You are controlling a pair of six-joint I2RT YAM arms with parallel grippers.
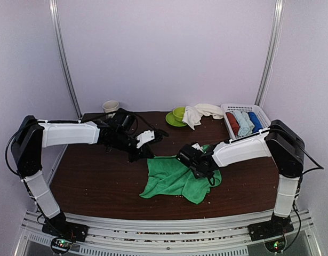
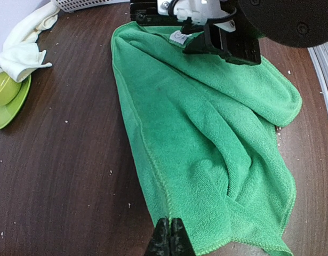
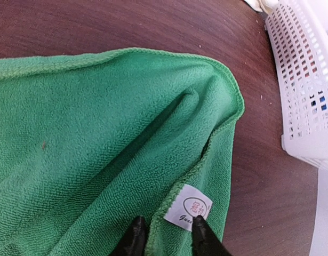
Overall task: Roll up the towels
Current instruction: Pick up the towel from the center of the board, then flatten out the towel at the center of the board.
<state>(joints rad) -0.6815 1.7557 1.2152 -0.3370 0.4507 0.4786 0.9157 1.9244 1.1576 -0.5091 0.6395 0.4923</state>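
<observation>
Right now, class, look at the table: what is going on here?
Two robot arms are working on the green towel, which lies rumpled and unrolled on the table. The left claw is shut on one corner; the right claw stands open astride the hem by the label. The cream towel lies untouched beside the green cup.

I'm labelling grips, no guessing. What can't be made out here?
- Right wrist view: the right gripper, tips apart on either side of the hem; hold on the green towel unclear.
- Left wrist view: the left gripper, shut, covers the hem; cannot tell if it is caught.
- Top view: both contact spots too small, dark.
- Right wrist view: basket cut off at the right edge.
</observation>
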